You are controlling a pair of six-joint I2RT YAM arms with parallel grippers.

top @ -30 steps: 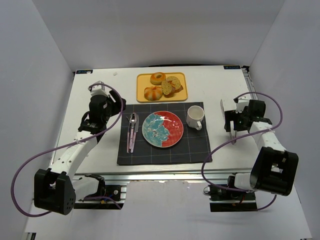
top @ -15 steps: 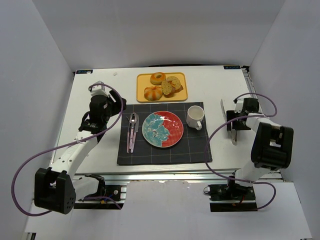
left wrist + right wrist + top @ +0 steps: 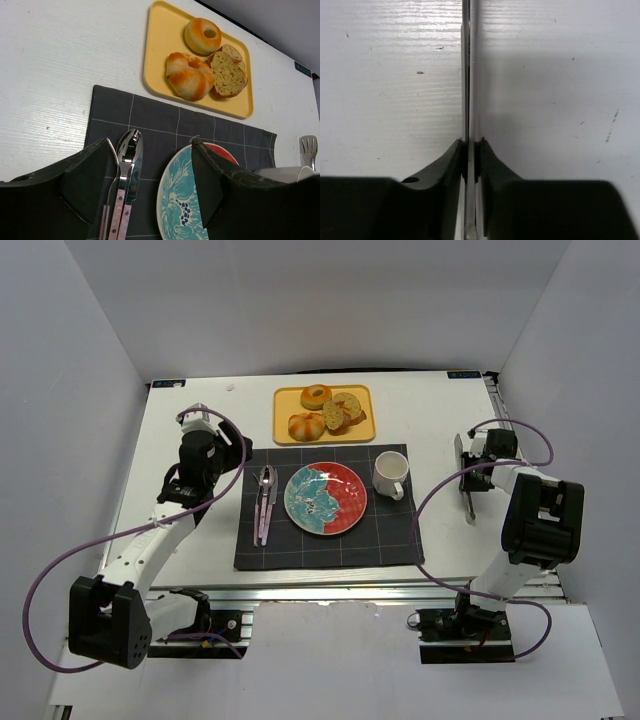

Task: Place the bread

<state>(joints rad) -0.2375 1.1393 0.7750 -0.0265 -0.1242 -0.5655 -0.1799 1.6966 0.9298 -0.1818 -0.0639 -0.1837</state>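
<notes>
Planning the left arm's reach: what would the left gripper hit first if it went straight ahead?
Probably the mat, between the spoon and the plate; the bread lies farther on. Depth is unclear.

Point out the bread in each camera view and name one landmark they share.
Top external: bread on the yellow tray's near-left corner.
Left wrist: bread upper centre, on that tray.
Right wrist: not in view.
Shared landmark: the yellow tray, seen in both other views.
</notes>
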